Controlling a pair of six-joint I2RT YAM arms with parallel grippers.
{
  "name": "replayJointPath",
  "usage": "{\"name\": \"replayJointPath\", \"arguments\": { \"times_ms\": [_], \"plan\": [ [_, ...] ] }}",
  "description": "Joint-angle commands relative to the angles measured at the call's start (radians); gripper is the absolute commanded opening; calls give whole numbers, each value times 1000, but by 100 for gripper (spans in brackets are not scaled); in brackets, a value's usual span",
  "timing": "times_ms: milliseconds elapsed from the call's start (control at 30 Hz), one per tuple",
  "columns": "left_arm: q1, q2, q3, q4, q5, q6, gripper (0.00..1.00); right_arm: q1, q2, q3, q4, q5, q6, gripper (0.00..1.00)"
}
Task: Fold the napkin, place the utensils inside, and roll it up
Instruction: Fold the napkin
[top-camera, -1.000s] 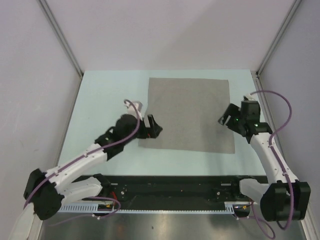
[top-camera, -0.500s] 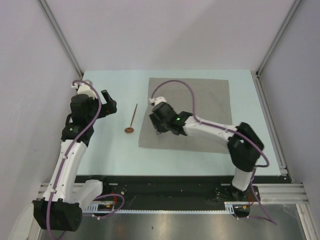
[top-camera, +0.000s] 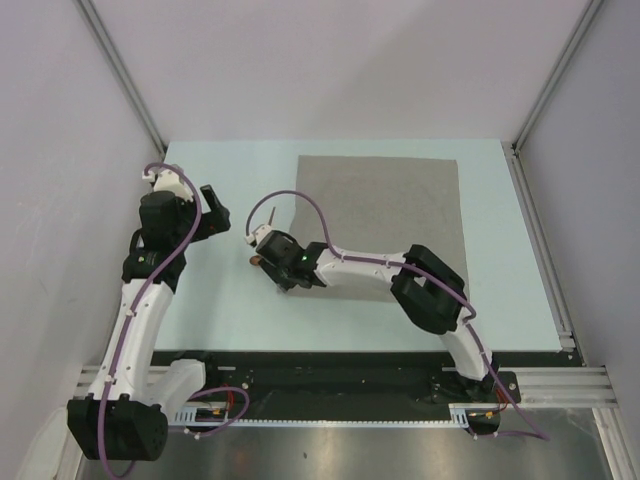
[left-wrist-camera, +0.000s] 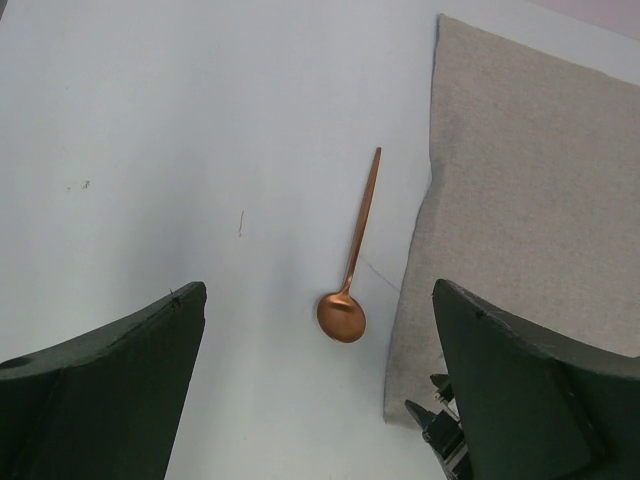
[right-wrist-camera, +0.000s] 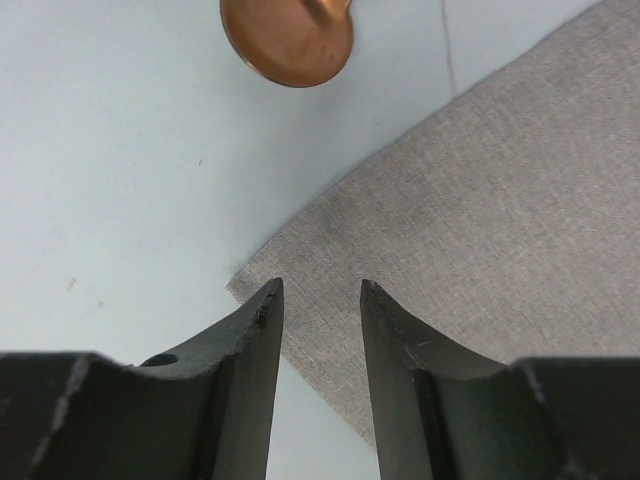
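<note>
Pale table (top-camera: 220, 300) carries the flat napkin (top-camera: 390, 215) toward one o'clock; the right gripper (right-wrist-camera: 315, 295), fingers narrowly parted over its seven o'clock corner, should pinch cloth only, the left gripper (top-camera: 218, 212) gaping wide left of the spoon (left-wrist-camera: 341, 317) at nine.

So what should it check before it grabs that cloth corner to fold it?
1. Napkin lies flat and unfolded: ok.
2. Right gripper is over the napkin's near-left corner: ok.
3. Its jaws are apart and hold nothing: ok.
4. Fingertips are low enough to pinch the cloth: cannot tell.
5. Spoon is off the napkin: ok, though its bowl lies close to the right gripper.
6. Left gripper is clear of the fold: ok, it is open left of the spoon.
</note>
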Motion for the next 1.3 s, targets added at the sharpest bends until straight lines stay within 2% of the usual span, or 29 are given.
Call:
{"name": "replayJointPath", "arguments": {
  "times_ms": [0,467,800,1000,1100,1267],
  "plan": [
    [6,-8,-4,6,12,22,100,18,21,53,15,-50,-31,41],
    [6,-10,-11,4,16,25,100,43,83,73,20,-64,-11,40],
    [6,-14,-11,1,10,28,100,26,115,87,-74,-41,36,36],
    [6,-13,-12,-1,12,30,100,8,113,57,-106,-102,84,33],
    [6,-13,-12,1,10,30,100,3,130,51,-115,-142,97,28],
    [6,-13,-12,-1,10,28,100,-5,141,44,-99,-210,108,11]
  ]
}}
